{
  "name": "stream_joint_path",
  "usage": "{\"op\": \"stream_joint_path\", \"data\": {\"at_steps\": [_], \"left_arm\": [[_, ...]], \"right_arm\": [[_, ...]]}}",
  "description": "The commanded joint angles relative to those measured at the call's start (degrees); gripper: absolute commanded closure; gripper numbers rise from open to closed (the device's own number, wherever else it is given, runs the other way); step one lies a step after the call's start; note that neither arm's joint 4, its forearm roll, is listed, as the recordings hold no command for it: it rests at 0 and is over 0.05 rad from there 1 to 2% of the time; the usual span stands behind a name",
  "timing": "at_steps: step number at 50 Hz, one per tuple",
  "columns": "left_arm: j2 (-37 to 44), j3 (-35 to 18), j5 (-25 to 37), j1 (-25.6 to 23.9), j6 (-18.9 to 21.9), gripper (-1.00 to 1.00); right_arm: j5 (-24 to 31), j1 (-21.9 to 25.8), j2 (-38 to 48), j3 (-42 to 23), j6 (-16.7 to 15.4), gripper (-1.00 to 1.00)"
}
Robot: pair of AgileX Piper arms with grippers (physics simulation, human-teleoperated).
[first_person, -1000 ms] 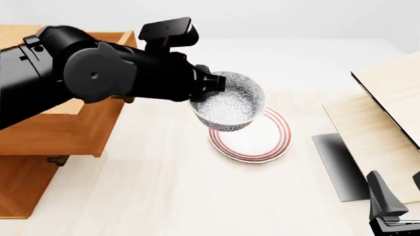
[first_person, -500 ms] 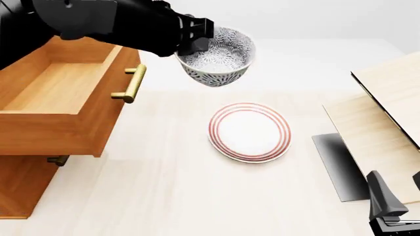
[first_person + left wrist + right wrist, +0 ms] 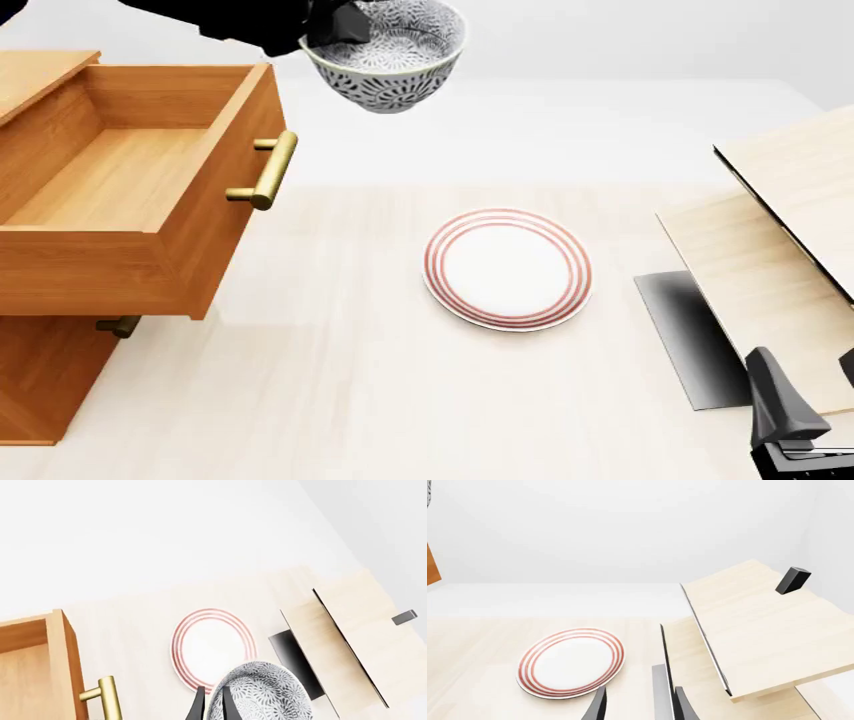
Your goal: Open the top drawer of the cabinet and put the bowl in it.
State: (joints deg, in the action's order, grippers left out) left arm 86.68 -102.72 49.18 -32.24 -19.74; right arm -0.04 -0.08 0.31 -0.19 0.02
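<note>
while the bowl point(image 3: 384, 58) hangs high in the air, just beyond the open top drawer point(image 3: 114, 185) and toward its handle side, the left gripper point(image 3: 336, 25) pinches it at the rim, one finger inside and one outside. in the left wrist view the two dark fingers point(image 3: 197, 707) close on the wall of the bowl point(image 3: 260, 692). the drawer of the cabinet point(image 3: 54, 375) is pulled out at the left edge of the table point(image 3: 334, 380), and its wood interior shows nothing inside.

the bowl looks like a stiff glazed ceramic, so i judge it is rather light but smooth and breakable. a rim grip on one side lets it tilt or slip, so it should be lowered slowly until it sits flat on the drawer floor. the rim is the only good place to hold it.

the left arm is mostly cut off by the top of the front view, and the contact of the fingers is hard to see there. the right gripper point(image 3: 637, 705) rests near the right front corner of the table, its fingers apart and holding nothing. the plate point(image 3: 509, 268) lies near the middle of the table.
</note>
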Motion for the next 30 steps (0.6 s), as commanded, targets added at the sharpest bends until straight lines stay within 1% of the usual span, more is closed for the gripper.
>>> {"op": "stream_joint_path", "data": {"at_steps": [1, 6, 9, 18, 30], "left_arm": [[-0.70, -2.42, 1.82, 3.56, 0.63, 1.00], [-1.19, -2.80, 2.27, 5.58, 0.92, 1.00], [-1.31, -2.63, 2.12, 6.00, 0.80, 1.00], [-3.12, 0.96, 0.40, 10.04, 0.20, 1.00], [-4.16, 1.30, 0.55, 14.35, -0.08, 1.00]], "right_arm": [[0.01, 0.01, -0.03, 0.01, -0.02, -1.00], [0.01, 0.02, -0.03, 0.01, -0.02, -1.00], [0.01, 0.02, -0.03, 0.01, -0.02, -1.00], [0.01, 0.02, -0.03, 0.01, 0.00, -1.00], [0.01, 0.01, -0.03, 0.01, 0.00, -1.00]]}}
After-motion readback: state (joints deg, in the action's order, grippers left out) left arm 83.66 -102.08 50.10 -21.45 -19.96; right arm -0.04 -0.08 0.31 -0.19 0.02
